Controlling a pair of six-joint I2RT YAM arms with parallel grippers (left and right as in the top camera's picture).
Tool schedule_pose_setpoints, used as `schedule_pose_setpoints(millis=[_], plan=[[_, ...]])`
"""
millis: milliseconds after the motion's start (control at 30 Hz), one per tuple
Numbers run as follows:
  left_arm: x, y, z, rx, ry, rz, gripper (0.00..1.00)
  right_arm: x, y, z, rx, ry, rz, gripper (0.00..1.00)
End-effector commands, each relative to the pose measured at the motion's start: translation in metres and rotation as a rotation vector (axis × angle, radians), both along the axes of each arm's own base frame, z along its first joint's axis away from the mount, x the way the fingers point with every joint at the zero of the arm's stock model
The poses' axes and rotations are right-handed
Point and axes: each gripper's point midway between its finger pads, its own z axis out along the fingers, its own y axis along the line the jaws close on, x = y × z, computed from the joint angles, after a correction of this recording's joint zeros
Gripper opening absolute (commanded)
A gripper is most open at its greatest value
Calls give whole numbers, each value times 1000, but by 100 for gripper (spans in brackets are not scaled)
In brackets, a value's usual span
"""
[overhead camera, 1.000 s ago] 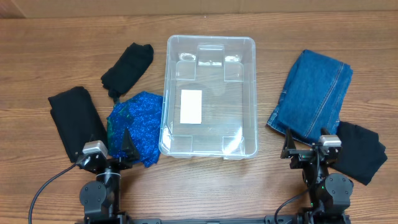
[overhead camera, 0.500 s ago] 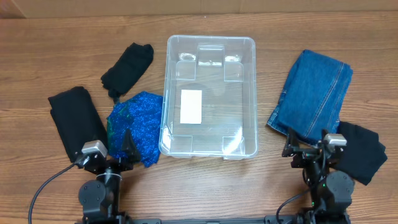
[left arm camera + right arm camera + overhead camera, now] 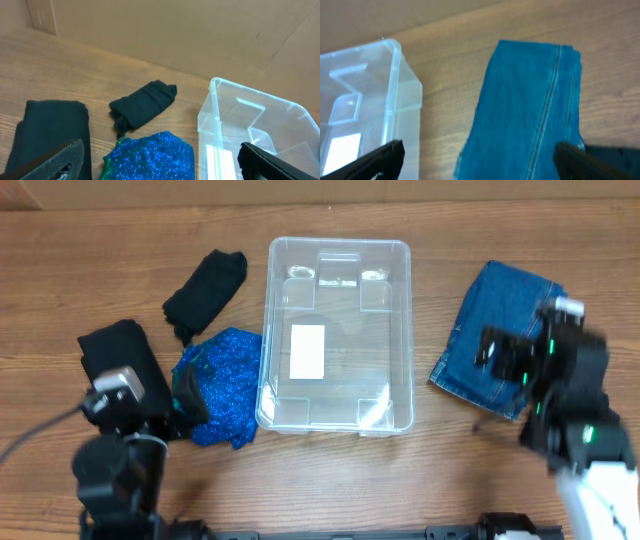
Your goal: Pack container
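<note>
Nearest you, the left fingers (image 3: 55,162) stand spread wide, gripping nothing, above the blue patterned cloth (image 3: 150,157) and beside a folded black garment (image 3: 50,130). The right fingers (image 3: 380,156) are likewise parted and unloaded (the overhead view blurs that arm), above the folded jeans (image 3: 530,100). Between the two piles sits the clear container (image 3: 338,243), mid-desk (image 3: 100,240), with a white label (image 3: 307,351) on its bottom and the blue cloth just beside its left wall. Farther back on the left lies a bunched black sock (image 3: 205,288).
</note>
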Motion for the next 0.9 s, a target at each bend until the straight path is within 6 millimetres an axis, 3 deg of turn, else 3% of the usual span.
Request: schedule_pose_setpoints(millis=[0,167,333,467,700,867], plan=[[11,0,21,15,85,-9,100,33,-5,23,36,87,2,100],[19,1,19,30,294,-28,100,59,-28,27,58,280,-30,100],[22,2,29,31,324,-28,100,69,-76,32,108,234,-118,100],[23,3,38,37,296,-24,100,68,-103,20,208,222,-27,100],[27,3,44,39,271,-23,100,69,-152,-53,210,355,64,100],[31,4,51,50,238,-26,100,75,-155,-106,245,451,134,100]])
